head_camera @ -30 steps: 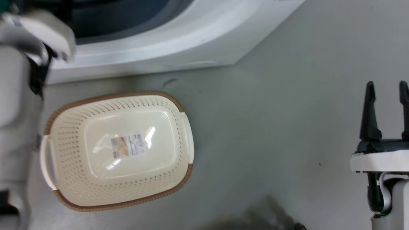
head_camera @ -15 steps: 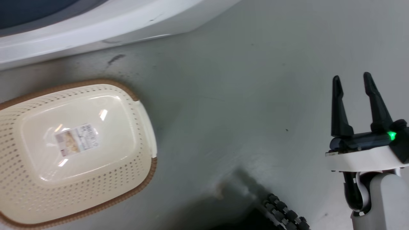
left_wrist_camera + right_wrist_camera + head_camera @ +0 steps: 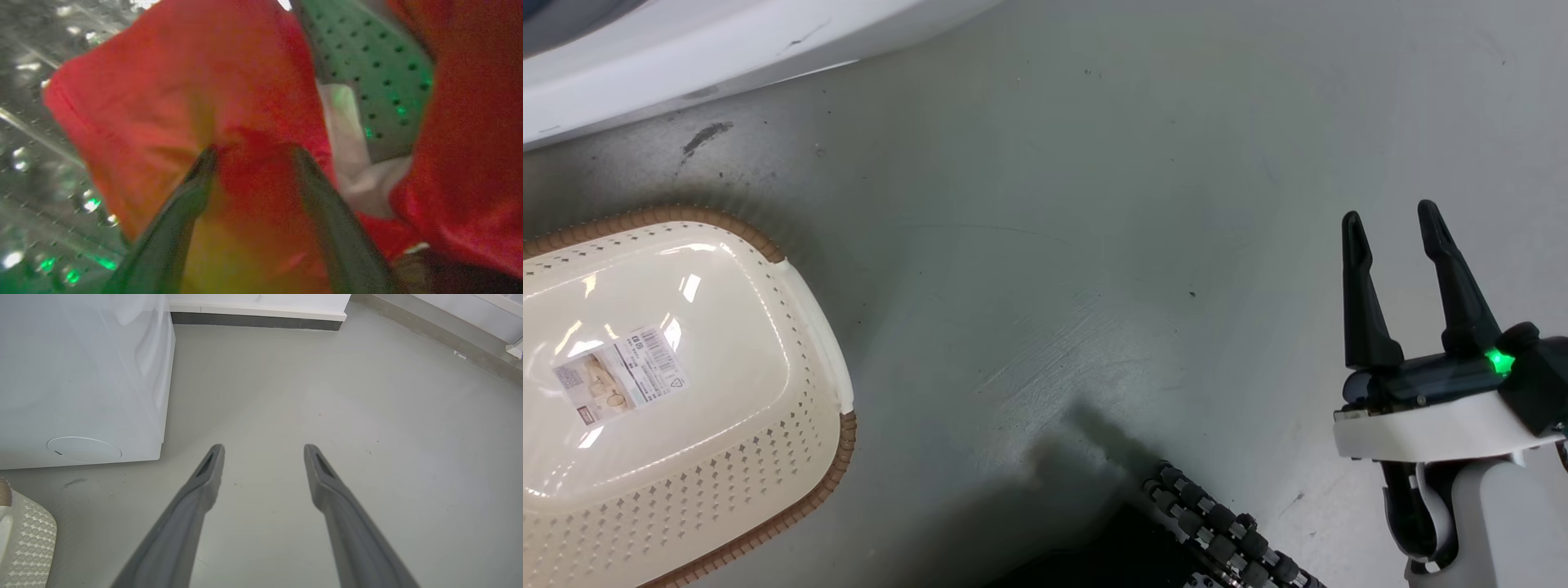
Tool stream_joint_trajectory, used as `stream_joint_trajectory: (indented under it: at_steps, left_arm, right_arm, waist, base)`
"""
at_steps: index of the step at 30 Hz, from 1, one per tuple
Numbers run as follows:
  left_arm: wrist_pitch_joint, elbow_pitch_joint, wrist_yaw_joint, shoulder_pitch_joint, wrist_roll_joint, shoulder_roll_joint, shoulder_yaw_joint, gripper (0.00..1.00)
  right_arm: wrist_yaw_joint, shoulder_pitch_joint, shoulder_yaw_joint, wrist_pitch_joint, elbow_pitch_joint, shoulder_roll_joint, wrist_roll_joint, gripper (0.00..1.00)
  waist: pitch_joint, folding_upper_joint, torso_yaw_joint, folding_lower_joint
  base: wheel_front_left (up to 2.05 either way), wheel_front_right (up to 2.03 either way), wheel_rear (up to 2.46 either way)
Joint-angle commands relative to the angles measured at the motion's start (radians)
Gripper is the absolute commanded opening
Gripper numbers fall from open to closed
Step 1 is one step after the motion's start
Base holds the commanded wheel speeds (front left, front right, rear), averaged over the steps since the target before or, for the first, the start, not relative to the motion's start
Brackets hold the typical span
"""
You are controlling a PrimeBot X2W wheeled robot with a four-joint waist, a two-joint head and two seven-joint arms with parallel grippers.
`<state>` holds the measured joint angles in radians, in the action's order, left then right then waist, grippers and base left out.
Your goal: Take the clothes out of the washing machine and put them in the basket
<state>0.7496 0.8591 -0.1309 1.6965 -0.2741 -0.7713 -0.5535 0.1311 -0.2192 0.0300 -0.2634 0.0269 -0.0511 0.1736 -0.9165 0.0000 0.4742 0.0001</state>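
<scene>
Your left end effector (image 3: 253, 154) is inside the perforated steel drum (image 3: 36, 171), and one red garment (image 3: 184, 90) lies right against it. The cloth rises ahead of the tips and bulges into the gap between the two fingers (image 3: 171, 232). Those fingers stand spread wide apart, and you cannot tell from the left wrist view whether either one presses the fabric. A second red garment (image 3: 470, 143) hangs just to the right in that view, apart from the fingers, with perforated steel showing between the two garments.

Your right end effector (image 3: 1390, 214) hovers over the grey floor (image 3: 1094, 204), fingers parted, holding nothing and touching nothing. The basket (image 3: 727, 482) sits on the floor well to its left, near the white washing machine (image 3: 686, 49), and its label sticker (image 3: 621, 384) shows on the base.
</scene>
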Motion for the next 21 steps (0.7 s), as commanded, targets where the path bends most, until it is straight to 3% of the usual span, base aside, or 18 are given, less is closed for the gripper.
stream_joint_trajectory:
  at_steps: [1, 9, 10, 11, 21]
  left_arm:
    - [0.022, 0.010, 0.002, -0.008, -0.011, 0.003, -0.007, 1.00]
    - [0.063, 0.034, 0.002, -0.004, -0.027, -0.024, -0.021, 1.00]
    - [0.075, 0.043, 0.002, -0.004, -0.035, -0.025, -0.017, 0.60]
    - [0.089, 0.045, 0.002, -0.009, -0.045, -0.021, -0.024, 0.00]
    - [0.048, 0.025, 0.002, 0.022, -0.072, -0.045, -0.032, 0.00]
  right_arm:
    - [-0.001, 0.017, 0.000, -0.002, 0.014, 0.002, -0.003, 1.00]
    - [-0.001, 0.050, 0.009, -0.002, 0.056, 0.002, 0.006, 1.00]
    - [-0.001, 0.054, 0.008, -0.002, 0.059, 0.002, 0.007, 1.00]
    - [-0.001, 0.056, 0.006, -0.002, 0.062, 0.002, 0.007, 1.00]
    - [-0.001, 0.036, 0.010, -0.002, 0.070, 0.002, 0.008, 1.00]
  waist:
    - [-0.001, 0.0000, 0.000, -0.0001]
    - [-0.003, 0.0000, 0.003, -0.0001]
    - [-0.003, 0.0000, 0.003, -0.0001]
    - [-0.004, 0.0000, 0.002, -0.0001]
    - [-0.011, 0.0000, -0.001, -0.0001]
  base:
    - [0.00, 0.00, 0.00]
    - [0.00, 0.00, 0.00]
    - [0.00, 0.00, 0.00]
    - [0.00, 0.00, 0.00]
    - [0.00, 0.00, 0.00]
